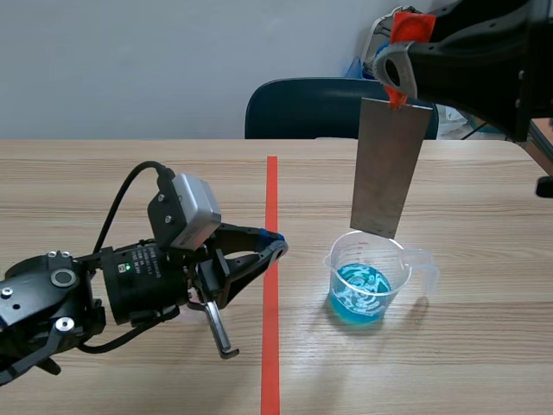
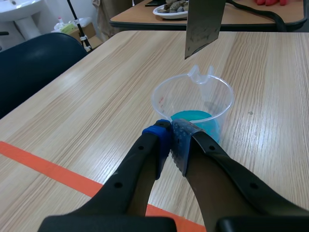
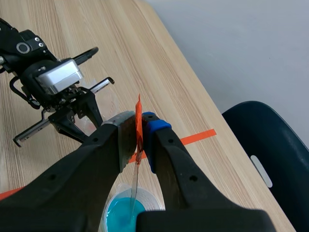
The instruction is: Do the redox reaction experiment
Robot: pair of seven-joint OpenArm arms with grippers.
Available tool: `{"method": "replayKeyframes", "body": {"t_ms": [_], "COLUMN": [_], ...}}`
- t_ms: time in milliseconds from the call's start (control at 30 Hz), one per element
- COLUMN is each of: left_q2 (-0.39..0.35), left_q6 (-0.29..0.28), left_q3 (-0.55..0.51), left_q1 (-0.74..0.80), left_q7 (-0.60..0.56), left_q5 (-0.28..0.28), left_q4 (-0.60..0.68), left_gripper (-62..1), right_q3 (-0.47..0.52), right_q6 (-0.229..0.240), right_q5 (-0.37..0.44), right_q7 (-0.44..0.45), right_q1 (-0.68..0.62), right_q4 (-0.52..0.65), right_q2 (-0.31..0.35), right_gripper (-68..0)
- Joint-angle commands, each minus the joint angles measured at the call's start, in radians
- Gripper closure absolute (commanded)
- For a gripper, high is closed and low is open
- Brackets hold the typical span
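The left gripper [image 1: 275,247] sits low over the table beside the orange-red tape line [image 1: 271,346], its fingers clenched on nothing and pointing toward the beaker [image 1: 416,264]. The beaker stands just past the line with blue liquid [image 1: 361,292] in its base. Over it hangs the grey metal plate [image 1: 389,164], pinched at its orange tab [image 1: 411,26] by the raised right gripper [image 1: 396,78]. The plate's lower edge looks about level with the rim and still dry, so the dipping seems still to be done.

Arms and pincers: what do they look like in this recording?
Both are black. The left arm carries a silver-grey camera box, a looping black cable and a small green light. The left pincer and right pincer each have two thick black fingers, one pad blue, one grey and dotted.
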Motion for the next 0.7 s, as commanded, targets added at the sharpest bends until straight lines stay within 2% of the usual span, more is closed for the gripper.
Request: {"method": "replayKeyframes", "body": {"t_ms": [0, 300, 567, 667], "left_q2": [0.01, 0.027, 0.055, 0.058], "left_q6": [0.0, -0.023, -0.021, -0.021], "left_q3": [0.007, 0.06, 0.083, 0.084], "left_q1": [-0.011, -0.017, -0.027, -0.027], "left_q7": [-0.018, -0.053, -0.048, -0.047], "left_q5": [-0.013, -0.013, -0.026, -0.074], "left_q4": [0.008, 0.001, 0.001, 0.001], "left_gripper": [-1.5, -1.5, -1.5, -1.5], "right_q3": [0.013, 0.013, 0.013, 0.013], "right_q6": [0.006, 0.006, 0.006, 0.006], "right_q5": [0.014, 0.014, 0.014, 0.014], "right_q7": [0.011, 0.011, 0.01, 0.008], "right_q1": [0.01, 0.01, 0.01, 0.01], "right_q4": [0.014, 0.014, 0.014, 0.014], "right_q2": [0.007, 0.007, 0.007, 0.007], "right_gripper": [-0.8, -0.8, -0.8, -0.8]}}
